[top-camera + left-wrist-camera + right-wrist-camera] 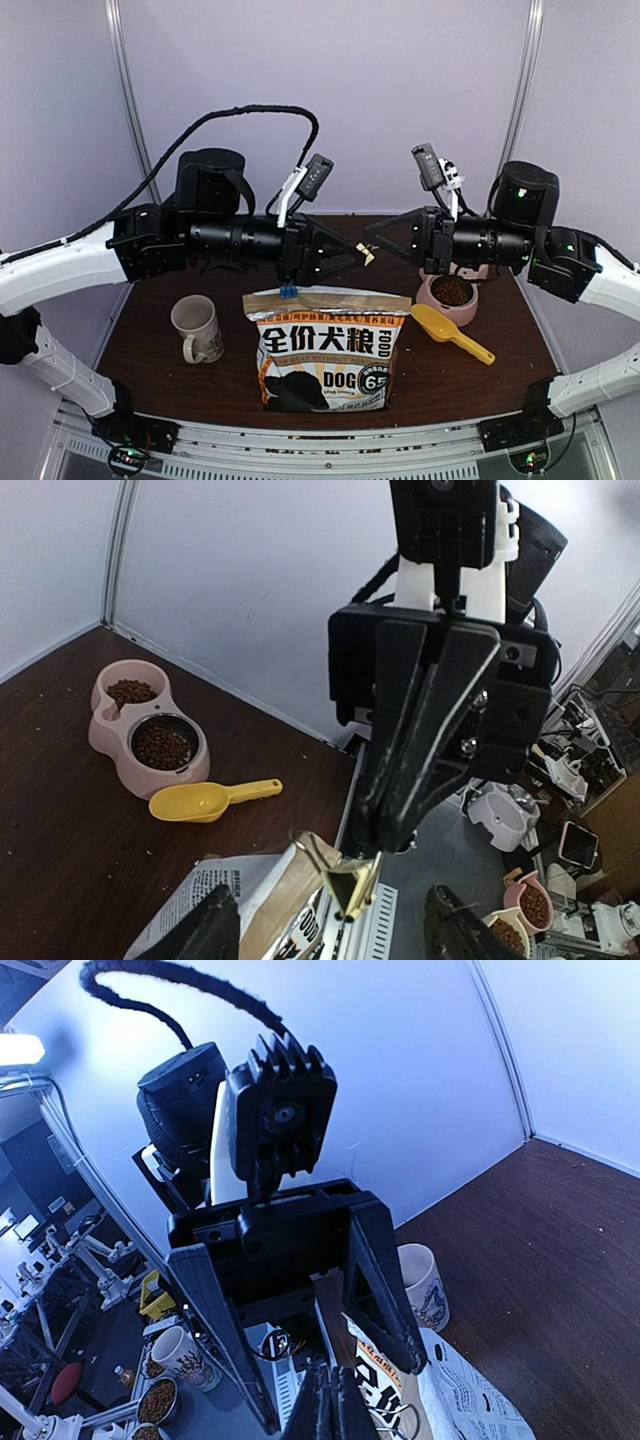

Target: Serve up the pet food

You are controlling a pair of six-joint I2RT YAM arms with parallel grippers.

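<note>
Top external view: right gripper (371, 243) is pinching the gold binder clip (366, 255), left gripper (352, 257) wide open around it. I'd grab it square before right lets go.

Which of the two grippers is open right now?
The left gripper: its fingers stand wide apart, while the right gripper is pinched shut on a gold binder clip.
</note>
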